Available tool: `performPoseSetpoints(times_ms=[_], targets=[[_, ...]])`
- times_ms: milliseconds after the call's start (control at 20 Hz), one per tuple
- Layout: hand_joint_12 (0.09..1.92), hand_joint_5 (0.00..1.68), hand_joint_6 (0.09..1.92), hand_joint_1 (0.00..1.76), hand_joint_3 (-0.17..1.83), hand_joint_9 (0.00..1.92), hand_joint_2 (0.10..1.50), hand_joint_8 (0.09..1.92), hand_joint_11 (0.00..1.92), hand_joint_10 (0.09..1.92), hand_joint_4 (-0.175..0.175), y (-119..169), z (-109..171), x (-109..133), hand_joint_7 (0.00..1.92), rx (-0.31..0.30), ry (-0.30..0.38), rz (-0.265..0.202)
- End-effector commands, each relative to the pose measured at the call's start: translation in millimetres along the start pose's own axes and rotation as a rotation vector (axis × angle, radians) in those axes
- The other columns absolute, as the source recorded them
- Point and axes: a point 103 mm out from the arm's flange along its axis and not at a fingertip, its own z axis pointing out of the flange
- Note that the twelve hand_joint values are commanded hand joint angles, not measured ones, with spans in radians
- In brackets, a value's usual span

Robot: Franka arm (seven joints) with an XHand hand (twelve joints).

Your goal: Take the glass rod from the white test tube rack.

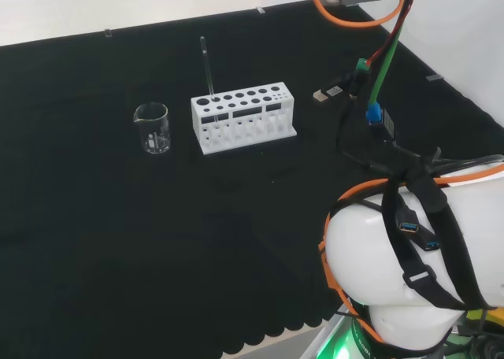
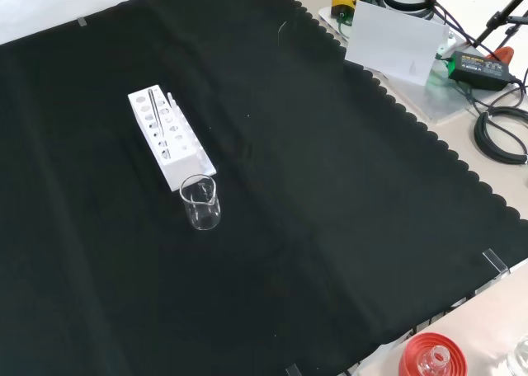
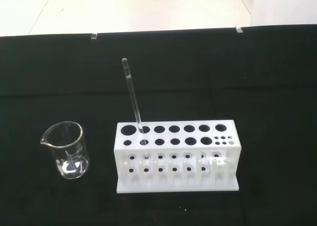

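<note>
Sizing up before any grab, nothing held that I can see.
bench: black cloth (image 1: 118, 280), flat.
rack: white test tube rack (image 3: 176, 154) mid-cloth, upright, light plastic, may lift with the rod.
beaker: clear glass beaker (image 3: 67, 150) just beside the rack's end, apart from it.
rod: glass rod (image 3: 132, 98) in a hole near the beaker end, leaning slightly; thin, stiff, slick, brittle. Pinch the upper shaft, draw along its axis.
hand: can't tell finger state.

We've got a clear beaker (image 1: 152, 128) standing upright on the black cloth (image 1: 157, 241), spout at about 9 o'clock in the head view. In the front view, a red ribbed stand (image 2: 432, 355) sits at 5 o'clock, a white card (image 2: 394, 41) at 1 o'clock.
</note>
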Motion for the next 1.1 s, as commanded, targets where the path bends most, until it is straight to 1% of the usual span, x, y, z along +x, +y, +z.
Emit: performPoseSetpoints(times_ms=[50,100,200,400,550,650,750,850,900,950,1000,1050,1100], targets=[[0.92,0.0,0.09,0.5,0.56,0.0,0.81,0.09,0.0,0.45,-0.044,0,0,0,0.0,-0.007,-0.008,0.0],[0.92,0.0,0.09,0.5,0.48,0.0,0.85,0.09,0.0,0.43,-0.045,1,1,0,0.0,-0.005,-0.01,-0.002],[0.92,0.0,0.09,0.49,0.39,0.0,0.9,0.09,0.0,0.41,-0.045,3,2,-1,0.0,-0.002,-0.007,-0.003],[0.92,0.0,0.09,0.49,0.36,0.0,0.91,0.09,0.0,0.4,-0.045,6,6,1,0.0,-0.004,-0.013,-0.003],[0.92,0.0,0.09,0.49,0.36,0.0,0.92,0.09,0.0,0.4,-0.045,9,9,-1,0.0,0.0,0.01,0.007],[0.93,0.0,0.09,0.48,0.35,0.0,0.92,0.09,0.0,0.42,-0.045,11,12,-4,0.0,-0.022,0.004,0.015],[1.03,0.01,0.09,0.48,0.33,0.0,0.93,0.09,0.0,0.54,-0.045,13,15,-6,0.02,-0.026,-0.007,0.017],[1.26,0.05,0.09,0.48,0.31,0.0,0.94,0.09,0.0,0.76,-0.049,18,16,-2,0.06,-0.025,-0.018,0.009],[1.36,0.08,0.09,0.48,0.3,0.01,0.94,0.17,0.0,0.86,-0.053,21,18,1,0.08,-0.009,-0.027,0.001],[1.42,0.11,0.09,0.49,0.3,0.05,0.94,0.35,0.0,0.91,-0.057,23,21,4,0.08,0.006,-0.024,-0.003],[1.45,0.14,0.09,0.51,0.29,0.09,0.93,0.52,0.01,0.93,-0.06,25,25,5,0.06,0.016,-0.015,-0.004],[1.47,0.17,0.09,0.52,0.3,0.12,0.92,0.66,0.03,0.94,-0.063,27,28,6,0.05,0.025,-0.004,-0.001],[1.48,0.19,0.09,0.53,0.3,0.14,0.92,0.74,0.05,0.95,-0.065,29,31,6,0.04,0.028,0.002,0.001]])
